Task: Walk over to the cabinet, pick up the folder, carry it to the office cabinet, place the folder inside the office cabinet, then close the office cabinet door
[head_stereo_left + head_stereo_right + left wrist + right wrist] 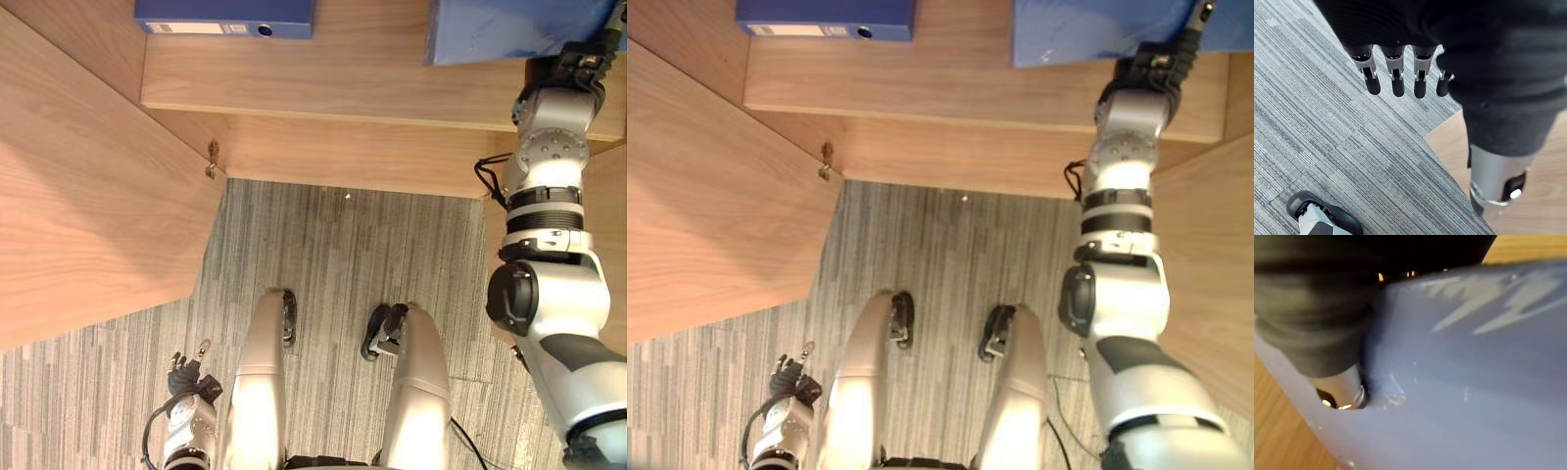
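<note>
Right hand (1156, 64) at upper right grips blue folder (1068, 29) on the cabinet shelf (921, 83), thumb (1339, 391) pressed on its face. Left hand (186, 377) lower left, fingers (1397, 85) straight.

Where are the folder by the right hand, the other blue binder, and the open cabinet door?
folder (1068, 29), right eye view, on its blue face.
binder (225, 15), left eye view, middle of its visible side.
cabinet door (88, 225), left eye view, middle of the wood panel.

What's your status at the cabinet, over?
Left robot hand open, hanging low. Right robot hand gripping blue folder at shelf. Second folder apart, leftward.
</note>
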`<state>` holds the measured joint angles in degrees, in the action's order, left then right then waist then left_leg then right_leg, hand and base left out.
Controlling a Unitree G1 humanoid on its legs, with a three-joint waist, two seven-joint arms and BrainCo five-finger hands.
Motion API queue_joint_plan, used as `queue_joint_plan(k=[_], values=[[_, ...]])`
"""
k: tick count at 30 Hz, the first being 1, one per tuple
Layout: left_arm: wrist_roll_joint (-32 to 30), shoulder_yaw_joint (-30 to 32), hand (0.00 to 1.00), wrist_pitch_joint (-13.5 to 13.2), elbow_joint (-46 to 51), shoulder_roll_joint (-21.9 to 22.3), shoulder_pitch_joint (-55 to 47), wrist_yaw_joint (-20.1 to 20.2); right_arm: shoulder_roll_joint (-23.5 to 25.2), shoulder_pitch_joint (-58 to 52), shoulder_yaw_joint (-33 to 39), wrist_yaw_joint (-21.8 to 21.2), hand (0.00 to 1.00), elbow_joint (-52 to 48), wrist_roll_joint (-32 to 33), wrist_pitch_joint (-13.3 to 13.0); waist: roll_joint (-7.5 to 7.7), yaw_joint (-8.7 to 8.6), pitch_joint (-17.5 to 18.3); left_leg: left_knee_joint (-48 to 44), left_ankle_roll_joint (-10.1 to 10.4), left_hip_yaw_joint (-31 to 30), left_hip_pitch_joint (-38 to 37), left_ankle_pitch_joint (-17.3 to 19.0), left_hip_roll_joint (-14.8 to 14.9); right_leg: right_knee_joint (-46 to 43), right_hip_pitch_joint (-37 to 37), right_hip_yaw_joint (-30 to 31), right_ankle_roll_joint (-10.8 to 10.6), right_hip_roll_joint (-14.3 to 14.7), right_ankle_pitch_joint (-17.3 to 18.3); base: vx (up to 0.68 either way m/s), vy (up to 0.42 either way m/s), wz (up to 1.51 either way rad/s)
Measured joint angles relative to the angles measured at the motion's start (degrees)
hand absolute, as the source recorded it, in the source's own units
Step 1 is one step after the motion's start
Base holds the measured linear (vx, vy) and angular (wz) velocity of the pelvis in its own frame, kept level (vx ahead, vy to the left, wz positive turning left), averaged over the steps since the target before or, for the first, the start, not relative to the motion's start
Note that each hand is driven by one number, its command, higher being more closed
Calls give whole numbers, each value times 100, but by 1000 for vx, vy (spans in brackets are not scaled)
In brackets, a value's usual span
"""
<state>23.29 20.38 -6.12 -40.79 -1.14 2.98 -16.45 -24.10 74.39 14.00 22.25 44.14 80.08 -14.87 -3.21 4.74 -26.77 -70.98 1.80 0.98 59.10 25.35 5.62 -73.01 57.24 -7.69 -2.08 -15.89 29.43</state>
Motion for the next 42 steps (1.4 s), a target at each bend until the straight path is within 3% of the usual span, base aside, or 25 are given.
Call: queue_joint_plan(k=[11,12,14,23,27,31,37,42], values=[[-259,171,0,-6,190,124,5,-410,-17,686,-285,491,100,294,-25,-8,-45,76,-6,20,27,6,327,-37,96,-21,320,-118,17,0,-10,5,-6,1],[-285,251,0,-7,216,152,7,-464,-24,810,-292,497,0,291,-27,-56,-45,89,-6,-27,27,5,380,-37,114,-63,360,-126,18,-2,-9,-33,-2,0],[-330,298,0,-4,209,161,7,-482,-24,858,-288,497,0,270,-25,-83,-45,96,-6,-47,27,4,388,-37,117,-92,365,-131,17,-9,-9,0,0,0],[-491,461,0,1,208,168,8,-639,-13,900,-152,487,0,-572,-29,-780,-50,123,-4,-52,45,15,385,-67,116,-136,378,-131,32,-25,0,-55,-6,1],[-530,604,0,2,207,143,30,-644,-12,899,-165,384,0,-590,-33,-785,-59,125,2,-6,75,7,380,-127,95,-136,379,-142,34,-39,-1,-48,-21,4],[-527,659,0,1,206,92,30,-633,-76,899,-383,-25,0,-549,-299,-316,-61,127,4,88,114,-12,375,-199,86,-92,378,-178,70,-41,-20,-26,-29,4],[-524,660,0,1,203,89,30,-395,-398,900,-1431,-595,0,8,-1200,714,-99,176,35,322,167,-69,361,-352,87,90,332,-317,193,-35,-93,-20,-23,5],[-528,660,0,1,200,88,30,-272,-453,876,-1963,-846,0,604,-1956,1272,-125,222,51,502,180,-73,260,-447,92,240,242,-373,266,-18,-151,-5,-4,1]])
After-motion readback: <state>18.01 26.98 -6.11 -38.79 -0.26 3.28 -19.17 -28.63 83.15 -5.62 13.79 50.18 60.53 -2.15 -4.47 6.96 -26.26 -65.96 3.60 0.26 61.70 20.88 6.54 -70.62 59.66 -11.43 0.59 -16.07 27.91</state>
